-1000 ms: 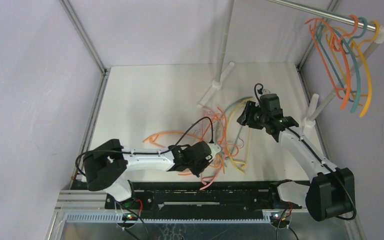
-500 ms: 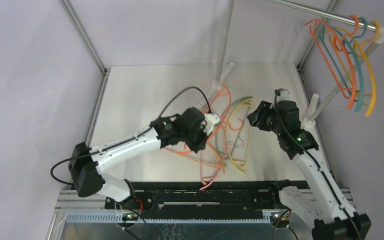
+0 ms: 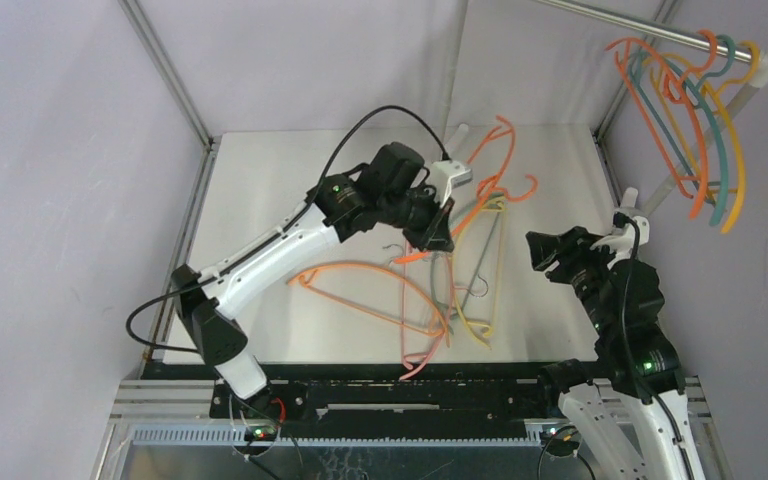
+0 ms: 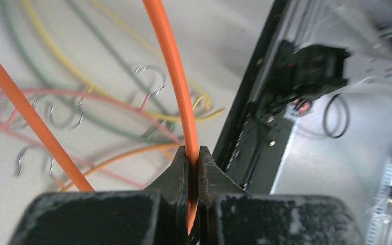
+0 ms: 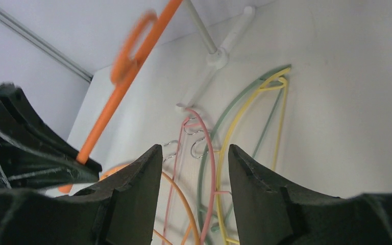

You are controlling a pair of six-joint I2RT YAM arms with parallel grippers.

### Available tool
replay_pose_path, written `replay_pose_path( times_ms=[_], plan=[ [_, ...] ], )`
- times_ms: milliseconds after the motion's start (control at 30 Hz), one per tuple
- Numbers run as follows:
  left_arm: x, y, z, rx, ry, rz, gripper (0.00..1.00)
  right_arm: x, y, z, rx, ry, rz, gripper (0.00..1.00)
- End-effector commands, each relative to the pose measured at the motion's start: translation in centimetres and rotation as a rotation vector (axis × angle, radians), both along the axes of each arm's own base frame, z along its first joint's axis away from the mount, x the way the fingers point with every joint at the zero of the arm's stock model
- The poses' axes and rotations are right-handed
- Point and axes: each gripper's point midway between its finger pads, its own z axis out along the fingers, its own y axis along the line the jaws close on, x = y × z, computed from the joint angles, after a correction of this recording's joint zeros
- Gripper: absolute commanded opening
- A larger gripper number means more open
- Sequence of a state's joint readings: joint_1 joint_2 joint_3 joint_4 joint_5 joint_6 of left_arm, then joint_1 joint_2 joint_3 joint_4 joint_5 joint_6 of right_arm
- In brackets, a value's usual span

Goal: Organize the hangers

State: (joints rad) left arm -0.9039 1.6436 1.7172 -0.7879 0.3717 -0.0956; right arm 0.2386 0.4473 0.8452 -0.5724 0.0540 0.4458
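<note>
My left gripper (image 3: 438, 228) is shut on an orange hanger (image 3: 488, 172) and holds it up over the back middle of the table, hook end toward the back right. In the left wrist view the jaws (image 4: 193, 152) pinch its orange bar (image 4: 176, 76). My right gripper (image 3: 543, 250) is open and empty to the right of the pile, and its wrist view (image 5: 194, 152) looks over it. Several hangers (image 3: 450, 300) in orange, pink, yellow and pale green lie tangled on the table. Several more hangers (image 3: 698, 120) hang on the steel rail (image 3: 630, 22) at the top right.
White rack feet and poles stand at the back middle (image 3: 457, 135) and at the right edge (image 3: 626, 208). A black cable (image 3: 380, 115) loops above the left arm. The black frame rail (image 3: 400, 385) runs along the near edge. Walls enclose the table.
My left arm has lifted the orange hanger off the pile and carried it up and toward the back right. My right arm has moved up and a little to the right.
</note>
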Motion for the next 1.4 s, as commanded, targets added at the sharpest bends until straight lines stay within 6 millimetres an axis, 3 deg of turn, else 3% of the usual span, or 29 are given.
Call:
replay_pose_path(
  times_ms=[0, 100, 267, 367, 600, 800, 933, 1133, 1367],
  plan=[
    [-0.7, -3.3, 7.2, -0.246, 0.050, -0.097, 0.00, -0.3, 1.1, -1.3, 0.042, 0.050, 0.040, 0.59],
    [-0.5, -5.2, 8.9, -0.341, 0.112, -0.125, 0.00, -0.2, 2.1, -1.1, 0.084, 0.045, 0.065, 0.67],
    [-1.2, -6.0, 8.2, -0.392, 0.202, -0.141, 0.00, 0.6, 2.8, 2.1, 0.131, -0.075, 0.084, 0.76],
    [-1.1, -6.4, 8.4, -0.422, 0.228, -0.132, 0.00, 1.1, 4.2, 2.6, 0.156, -0.075, 0.145, 0.76],
    [1.9, -7.4, 12.0, -0.587, 0.260, -0.089, 0.00, -0.1, 7.6, 3.3, 0.128, -0.102, 0.325, 0.75],
    [4.1, -9.1, 12.5, -0.631, 0.310, -0.043, 0.00, -0.4, 9.0, 4.0, 0.088, -0.095, 0.387, 0.75],
    [5.4, -10.0, 11.8, -0.646, 0.346, 0.019, 0.00, 0.4, 9.0, 4.8, 0.051, -0.113, 0.356, 0.76],
    [7.0, -10.7, 11.3, -0.649, 0.336, 0.109, 0.00, 2.9, 9.4, 4.0, -0.047, -0.052, 0.299, 0.75],
    [7.2, -11.2, 12.1, -0.652, 0.311, 0.142, 0.00, 4.3, 9.7, 2.3, -0.084, 0.016, 0.230, 0.72]
  ],
)
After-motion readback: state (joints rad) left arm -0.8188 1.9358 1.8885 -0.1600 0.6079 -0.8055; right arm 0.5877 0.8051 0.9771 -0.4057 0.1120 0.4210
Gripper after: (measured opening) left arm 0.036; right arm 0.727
